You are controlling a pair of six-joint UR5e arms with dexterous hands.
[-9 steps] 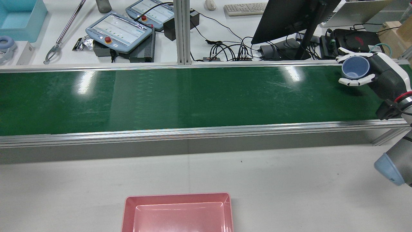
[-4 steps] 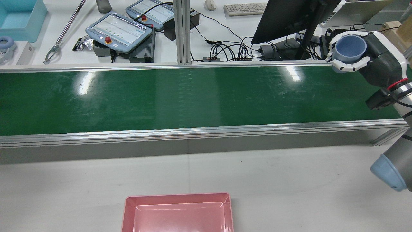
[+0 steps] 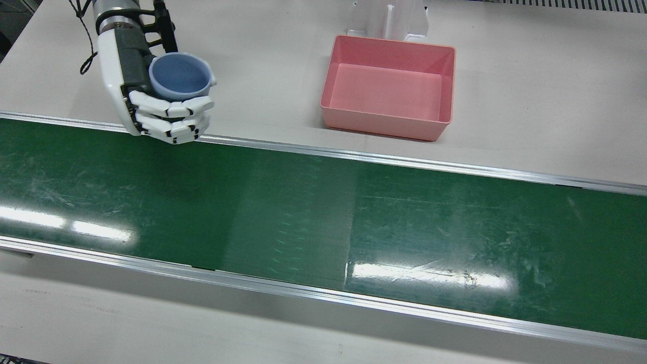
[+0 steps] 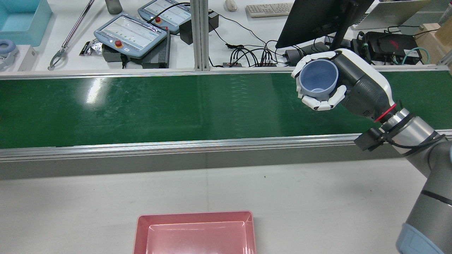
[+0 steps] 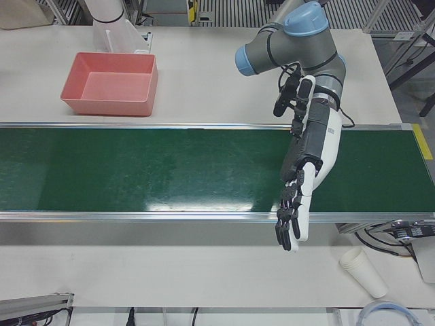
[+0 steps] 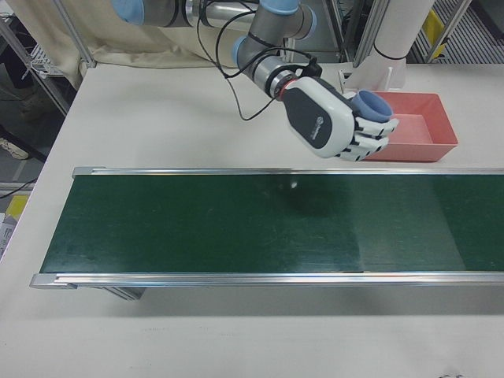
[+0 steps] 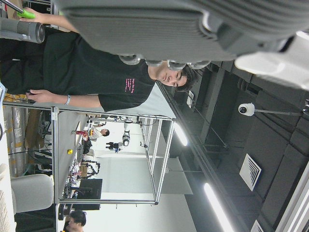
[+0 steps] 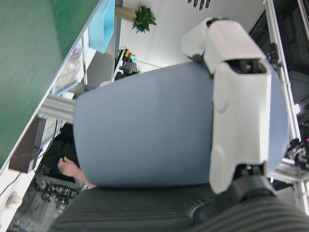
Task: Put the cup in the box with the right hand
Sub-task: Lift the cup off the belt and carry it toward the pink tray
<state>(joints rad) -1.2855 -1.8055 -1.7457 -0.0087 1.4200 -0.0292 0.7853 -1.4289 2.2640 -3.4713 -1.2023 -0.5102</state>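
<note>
My right hand [image 4: 348, 90] is shut on a blue cup [image 4: 317, 79], which it holds above the green conveyor belt [image 4: 176, 106] with the cup's mouth open to the camera. In the front view the right hand [image 3: 146, 101] holds the cup [image 3: 179, 76] over the belt's robot-side rail. The cup [image 8: 145, 140] fills the right hand view. The empty pink box [image 3: 384, 124] stands on the white table, well apart from the cup. In the rear view the pink box [image 4: 194, 214] lies at the bottom edge. My left hand [image 5: 299, 197] hangs over the belt with fingers straight, holding nothing.
Aluminium rails [image 3: 404, 162] run along both sides of the belt. Beyond it stand teach pendants [image 4: 130, 35], a monitor [image 4: 317, 17] and cables. Stacked white paper cups [image 5: 363, 272] lie on the operators' side. A person [image 7: 96, 77] shows in the left hand view.
My right hand has carried the cup leftward along the belt in the rear view, away from the far right end and nearer the camera. The cup stays in its grasp.
</note>
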